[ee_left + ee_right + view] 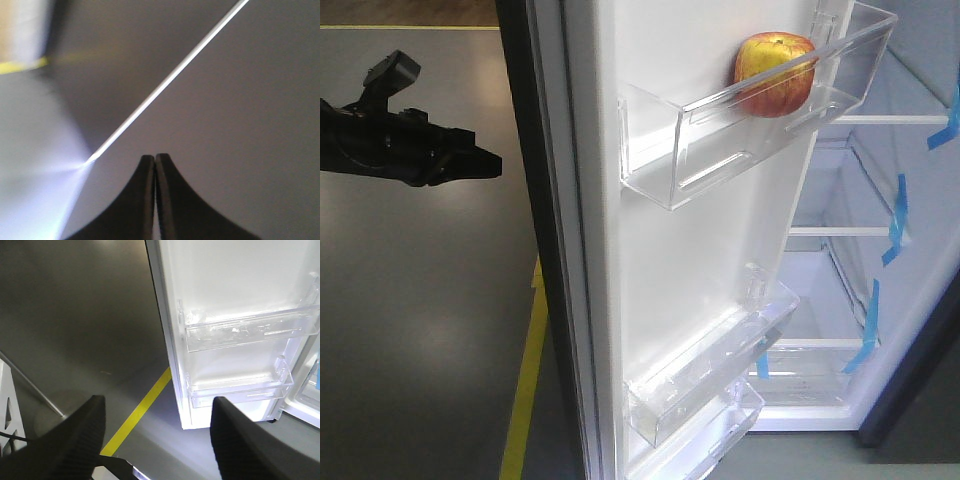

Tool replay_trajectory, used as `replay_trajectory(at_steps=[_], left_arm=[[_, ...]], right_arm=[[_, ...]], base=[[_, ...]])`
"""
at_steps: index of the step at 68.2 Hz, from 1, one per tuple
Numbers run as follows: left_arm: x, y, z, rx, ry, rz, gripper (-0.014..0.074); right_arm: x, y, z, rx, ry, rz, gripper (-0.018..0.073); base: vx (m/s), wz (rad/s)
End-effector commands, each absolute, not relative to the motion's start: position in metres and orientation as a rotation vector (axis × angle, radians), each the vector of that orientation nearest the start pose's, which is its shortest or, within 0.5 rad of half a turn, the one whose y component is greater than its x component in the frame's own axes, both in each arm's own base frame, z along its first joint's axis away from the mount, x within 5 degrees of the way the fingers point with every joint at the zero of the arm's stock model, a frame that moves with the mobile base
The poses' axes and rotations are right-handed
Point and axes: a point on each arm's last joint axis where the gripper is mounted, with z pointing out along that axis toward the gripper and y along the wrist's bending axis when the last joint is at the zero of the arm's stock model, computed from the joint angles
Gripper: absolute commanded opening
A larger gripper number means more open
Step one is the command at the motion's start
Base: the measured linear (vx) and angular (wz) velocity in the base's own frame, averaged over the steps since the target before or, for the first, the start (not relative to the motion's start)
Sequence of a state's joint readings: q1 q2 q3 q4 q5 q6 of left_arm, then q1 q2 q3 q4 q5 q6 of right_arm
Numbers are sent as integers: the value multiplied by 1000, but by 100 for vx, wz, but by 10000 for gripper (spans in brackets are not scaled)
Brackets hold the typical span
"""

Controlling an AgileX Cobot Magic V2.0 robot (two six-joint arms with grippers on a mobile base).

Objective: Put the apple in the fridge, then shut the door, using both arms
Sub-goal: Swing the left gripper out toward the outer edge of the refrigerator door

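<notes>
Two black fingers (145, 200) of the left gripper (154, 158) press flat together, clenched on nothing, before a dark grey surface crossed by a thin bright line. From the front camera, that gripper hangs over the floor (420, 300) on the outer side of the open door (700, 260), its tip near the door's dark edge but apart from it. The right gripper (158, 402) is spread wide, its ribbed pads far from each other and holding nothing. Between them lie grey floor and a yellow line (145, 407). Beyond them is the door's white inner face, with two lower bins (240, 390) of clear plastic. The apple (775, 72), red with yellow patches, sits upright in the top bin (720, 140) on the door's inner side. It is well apart from both sets of fingers, and the door's thickness stands between it and the left gripper. Past the door, the fridge (840, 390) shows its white interior, glass shelves and strips of blue tape (897, 215).
</notes>
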State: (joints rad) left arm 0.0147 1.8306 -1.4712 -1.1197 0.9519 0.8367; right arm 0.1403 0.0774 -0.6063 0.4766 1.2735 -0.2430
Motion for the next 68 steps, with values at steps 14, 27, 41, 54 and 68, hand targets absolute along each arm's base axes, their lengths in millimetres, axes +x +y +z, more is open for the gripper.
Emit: replay_trajectory(at_steps=[14, 27, 41, 54, 68], left_arm=[[395, -97, 324, 441, 2059, -1244, -6], [388, -117, 325, 523, 2034, -1314, -6], [376, -143, 328, 648, 1986, -1406, -6], [363, -173, 331, 748, 1929, -1464, -6], [349, -204, 335, 811, 1872, -1530, -6]], right_arm=[[-25, 39, 304, -519, 2102, 550, 433], [-25, 39, 304, -519, 2102, 550, 433], [-25, 39, 304, -519, 2102, 550, 433], [-25, 39, 304, -519, 2102, 550, 433], [-25, 39, 304, -519, 2102, 550, 433]], base=[[0, 0], [0, 0], [0, 0], [0, 0], [0, 0]])
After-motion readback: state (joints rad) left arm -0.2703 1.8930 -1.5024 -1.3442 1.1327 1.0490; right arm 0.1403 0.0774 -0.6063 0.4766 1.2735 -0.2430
